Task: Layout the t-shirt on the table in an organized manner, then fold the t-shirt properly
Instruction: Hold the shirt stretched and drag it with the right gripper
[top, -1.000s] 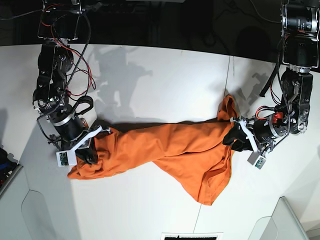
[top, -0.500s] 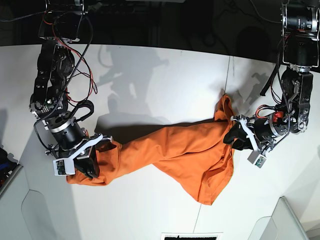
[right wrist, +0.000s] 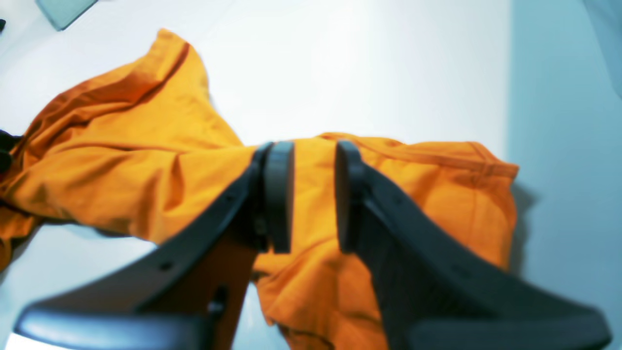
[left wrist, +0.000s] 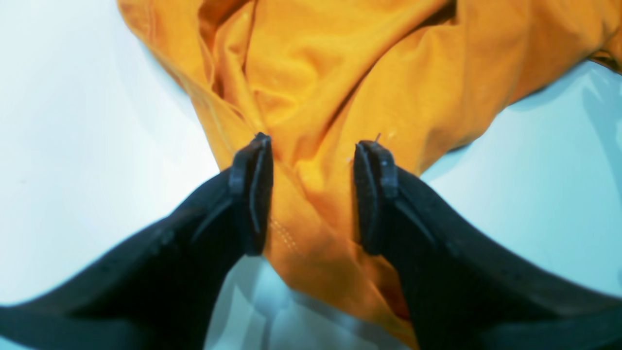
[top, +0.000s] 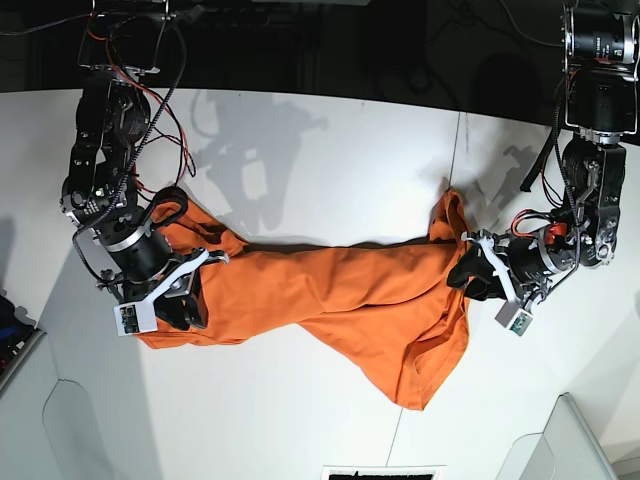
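The table, a wide matte white top crossed by a thin dark seam line, fills the base view. Across its middle lies the t-shirt, plain orange, bunched and pulled into a long band from one arm to the other, with a loose triangular flap reaching toward the near edge and a small peak rising at the end by the seam.

The right arm comes down at the left of the base view, red and black wires looping along it. The right gripper sits over the shirt's end there. In its wrist view the two dark jaws stand a narrow gap apart with orange cloth showing between them and spreading to both sides. Whether the pads actually pinch the cloth cannot be told.

The left arm reaches in from the right of the base view. The left gripper stands with its jaws partly open, straddling a ridge of wrinkled cloth at the shirt's other end. The fingertips flank the fold without squeezing it, and white table shows on either side.
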